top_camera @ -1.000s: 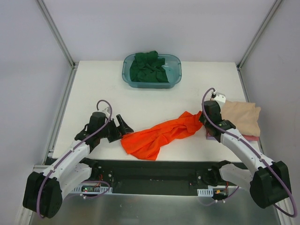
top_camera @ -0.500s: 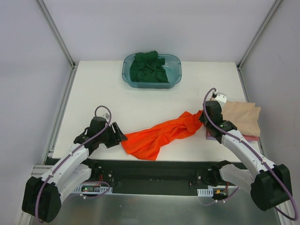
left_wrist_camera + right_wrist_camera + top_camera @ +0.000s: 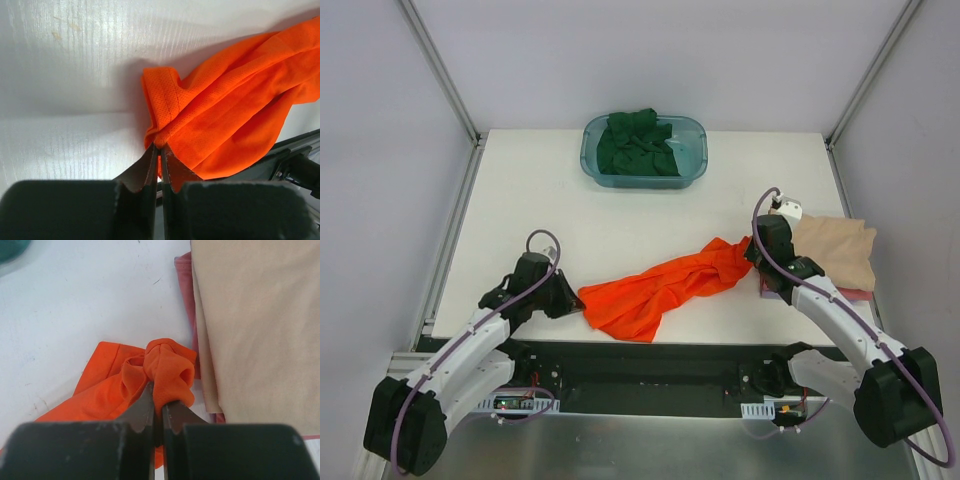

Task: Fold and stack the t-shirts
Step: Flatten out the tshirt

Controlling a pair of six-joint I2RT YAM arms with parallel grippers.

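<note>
Clamped shut with the left claw point(image 3: 160, 150) on the orange shirt's point(image 3: 660, 285) hem corner, with the right claw point(image 3: 159, 399) on its bunched far end; lying twisted across the counter point(image 3: 540, 190) between them. Only a thin pinch at left: liable to slip under a hard pull. Might also drag the beige shirt point(image 3: 835, 250) just beside.

Shirts, counted by colour: one orange-red shirt point(image 3: 660, 285), one beige shirt, one pink shirt and one purple shirt, the last two seen only as edges under the beige. There is also one heap of dark green cloth point(image 3: 638, 145) — whether it is a single shirt or several cannot be told. One teal tub point(image 3: 645, 182). One white table point(image 3: 620, 220). Two arms — a left arm point(image 3: 470, 345) and a right arm point(image 3: 840, 320). Each carries one gripper, so two: the left gripper point(image 3: 160, 146) and the right gripper point(image 3: 159, 395). Two purple cables point(image 3: 545, 240), one per arm.
</note>
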